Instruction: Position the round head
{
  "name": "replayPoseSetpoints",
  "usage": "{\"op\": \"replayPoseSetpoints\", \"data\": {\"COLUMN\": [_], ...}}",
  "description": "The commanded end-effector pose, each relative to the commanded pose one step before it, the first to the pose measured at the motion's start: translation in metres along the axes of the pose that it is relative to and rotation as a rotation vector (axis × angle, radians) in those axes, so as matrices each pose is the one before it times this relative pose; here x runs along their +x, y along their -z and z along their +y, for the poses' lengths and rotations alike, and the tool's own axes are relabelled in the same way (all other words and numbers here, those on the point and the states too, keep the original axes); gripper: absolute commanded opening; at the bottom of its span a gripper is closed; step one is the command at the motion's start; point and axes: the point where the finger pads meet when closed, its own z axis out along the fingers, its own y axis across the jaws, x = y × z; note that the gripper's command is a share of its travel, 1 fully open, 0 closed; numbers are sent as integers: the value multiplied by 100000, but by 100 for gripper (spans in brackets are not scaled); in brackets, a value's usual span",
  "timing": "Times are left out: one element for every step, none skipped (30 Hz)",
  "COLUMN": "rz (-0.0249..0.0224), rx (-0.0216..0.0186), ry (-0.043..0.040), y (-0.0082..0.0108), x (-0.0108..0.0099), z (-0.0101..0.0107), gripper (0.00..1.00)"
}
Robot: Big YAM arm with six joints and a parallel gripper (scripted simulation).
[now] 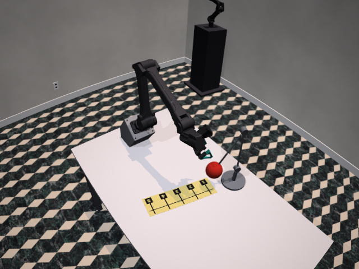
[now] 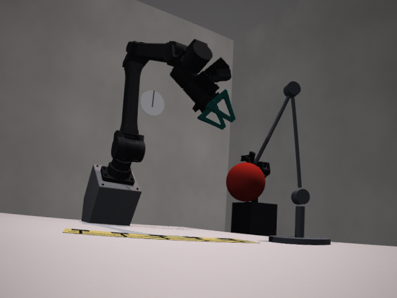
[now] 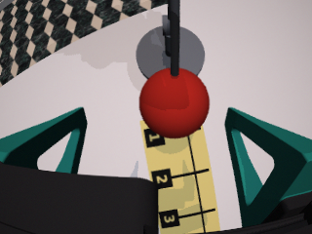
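While my black arm's gripper (image 1: pixel 206 154) with the green fingers (image 2: pixel 209 113) hangs up in the air with its fingers wide open and nothing in them, I think the job has hardly begun. No mark has been tried, as far as I can see. I must take hold of the lamp, pull its head out along the strip, let go, and see if it stays up.

Using the round grey lamp foot (image 1: pixel 229 182) as my landmark and going left to right: the long yellow strip with five numbered black lines (image 1: pixel 179 196) lies on the white bench (image 1: pixel 261 231), stretching away to the left of the foot. Its near end, with mark 1, is just beside the foot. Next comes the shiny round red lamp head (image 1: pixel 213 170). It floats above the bench, close to the foot, about at the strip's near end. My gripper is above the head and not touching it. One thin grey rod rises from the foot to a round joint (image 2: pixel 291 89) high up, and another runs from there down to the head.
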Motion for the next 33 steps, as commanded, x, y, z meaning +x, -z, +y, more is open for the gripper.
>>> {"op": "replayPoseSetpoints", "data": {"rz": [-2986, 0, 0, 0, 0, 0, 0, 0, 0, 0, 0, 0, 0, 0, 0, 0, 0, 0, 0, 0, 0, 0, 0, 0, 0, 0, 0, 0, 0, 0, 0, 0, 0], "rx": [3428, 0, 0, 0, 0, 0, 0, 0, 0, 0, 0, 0, 0, 0, 0, 0, 0, 0, 0, 0, 0, 0, 0, 0, 0, 0, 0, 0, 0, 0, 0, 0, 0], "ry": [4990, 0, 0, 0, 0, 0, 0, 0, 0, 0, 0, 0, 0, 0, 0, 0, 0, 0, 0, 0, 0, 0, 0, 0, 0, 0, 0, 0, 0, 0, 0, 0, 0], "y": [781, 0, 0, 0, 0, 0, 0, 0, 0, 0, 0, 0, 0, 0, 0, 0, 0, 133, 133, 133, 133, 133, 133, 133, 133, 133, 133, 133, 133, 133, 133, 133, 0], "x": [-2422, 0, 0, 0, 0, 0, 0, 0, 0, 0, 0, 0, 0, 0, 0, 0, 0, 0, 0, 0, 0, 0, 0, 0, 0, 0, 0, 0, 0, 0, 0, 0, 0], "z": [-1547, 0, 0, 0, 0, 0, 0, 0, 0, 0, 0, 0, 0, 0, 0, 0, 0, 0, 0, 0, 0, 0, 0, 0, 0, 0, 0, 0, 0, 0, 0, 0, 0], "gripper": [100, 100, 100, 100, 100, 100, 100, 100, 100, 100, 100, 100, 100, 100, 100, 100, 100, 100, 100, 100, 100, 100, 100, 100, 100, 100, 100, 100, 100, 100, 100, 100, 100]}}
